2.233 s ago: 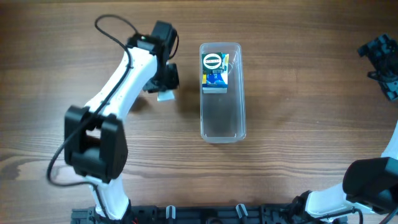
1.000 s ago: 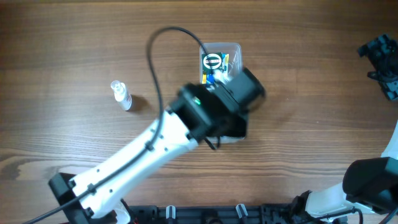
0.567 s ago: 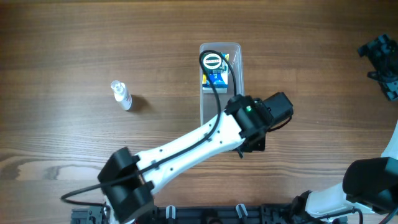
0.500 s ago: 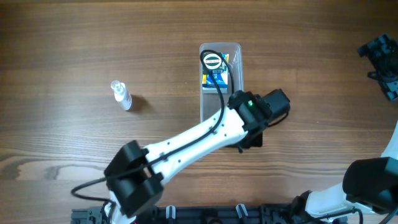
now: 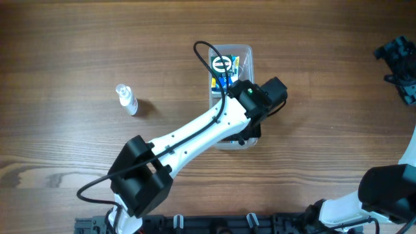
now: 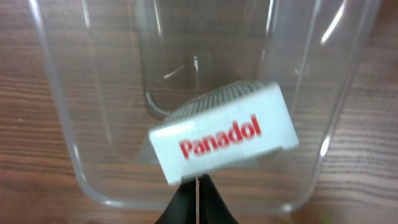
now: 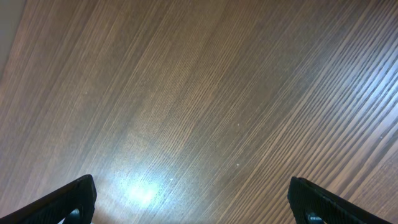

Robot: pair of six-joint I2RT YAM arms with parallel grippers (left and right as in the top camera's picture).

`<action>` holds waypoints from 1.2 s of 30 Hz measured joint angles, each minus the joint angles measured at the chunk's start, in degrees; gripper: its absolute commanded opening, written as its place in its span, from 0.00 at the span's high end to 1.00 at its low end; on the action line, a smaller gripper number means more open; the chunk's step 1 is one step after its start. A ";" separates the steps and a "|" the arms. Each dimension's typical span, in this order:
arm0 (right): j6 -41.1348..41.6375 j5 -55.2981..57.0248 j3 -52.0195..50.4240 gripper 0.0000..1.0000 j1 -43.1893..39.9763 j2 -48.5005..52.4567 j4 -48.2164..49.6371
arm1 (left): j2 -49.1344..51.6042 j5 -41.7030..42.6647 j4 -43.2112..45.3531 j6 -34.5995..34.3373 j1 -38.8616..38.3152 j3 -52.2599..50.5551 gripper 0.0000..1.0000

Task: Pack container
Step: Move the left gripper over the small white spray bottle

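Note:
The container point(image 5: 249, 54) is a long clear tub in the middle of the table. A blue and yellow box point(image 5: 225, 73) lies in its far end. My left gripper point(image 5: 251, 132) hangs over the tub's near end, largely hidden under its own wrist. In the left wrist view the left gripper point(image 6: 199, 179) is shut, pinching the edge of a white Panadol box point(image 6: 224, 138) above the clear container point(image 6: 62, 130). My right gripper point(image 7: 193, 200) is open and empty over bare wood; it also shows at the far right of the overhead view point(image 5: 398, 65).
A small clear spray bottle point(image 5: 127, 99) lies on the table left of the container. The left arm stretches from the front edge across the container's near half.
The left arm carried the white box from left of the container across to its right side, then swung back over the container's near half.

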 measured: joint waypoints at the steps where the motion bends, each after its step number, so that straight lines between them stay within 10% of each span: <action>1: 0.00 0.00 0.00 0.00 0.00 0.00 0.00 | 0.00 -0.76 0.66 0.02 0.83 -0.02 0.96; 11: 0.00 0.00 0.00 0.00 0.00 0.00 0.00 | 0.00 -2.54 6.12 3.72 5.88 -0.09 0.94; 15: -0.02 0.00 0.00 0.00 0.00 0.00 0.00 | 0.00 -3.82 5.79 4.35 5.88 -0.11 0.18; 17: -0.02 0.00 0.00 0.00 0.00 0.00 0.00 | 0.00 -5.07 8.11 6.10 6.21 -0.11 0.00; 36: 0.00 0.00 0.00 0.00 0.00 0.00 0.00 | -10.03 -4.46 -7.02 33.73 46.31 9.18 0.00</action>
